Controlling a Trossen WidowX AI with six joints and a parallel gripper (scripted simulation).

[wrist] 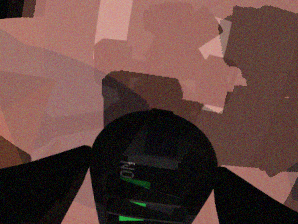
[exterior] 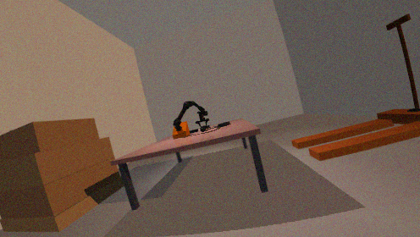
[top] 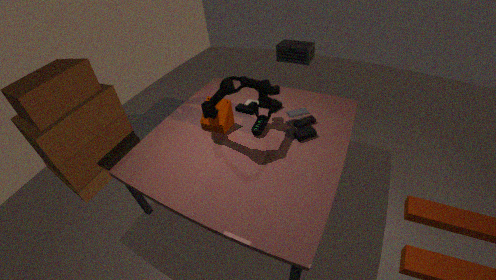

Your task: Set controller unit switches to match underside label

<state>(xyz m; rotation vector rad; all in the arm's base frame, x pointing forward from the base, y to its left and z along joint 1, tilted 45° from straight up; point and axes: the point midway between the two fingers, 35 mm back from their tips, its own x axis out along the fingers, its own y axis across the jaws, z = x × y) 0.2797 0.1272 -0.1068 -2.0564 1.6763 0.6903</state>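
Observation:
The dark grey controller unit [top: 259, 127] [exterior: 204, 129] [wrist: 152, 131] is near the middle of the parts. In the wrist view its rounded end, the ON marking and several switches with green ends show; its lower end is cut off by the frame. The underside label is hidden. My gripper [top: 260, 119] [exterior: 204, 127] [wrist: 153, 165] points down with one finger on each side of the unit, and both fingertips meet its sides. It appears shut on the unit. I cannot tell whether the unit is clear of the bench.
Dark modules [top: 305, 131] and a light grey plate [top: 299, 113] lie right of the unit in the top view. A dark part [top: 244, 108] and a white piece [top: 249, 100] lie behind it. An orange block [top: 220, 117] [exterior: 181, 130] stands by the arm's base. Shadows cross the pink bench [top: 215, 200].

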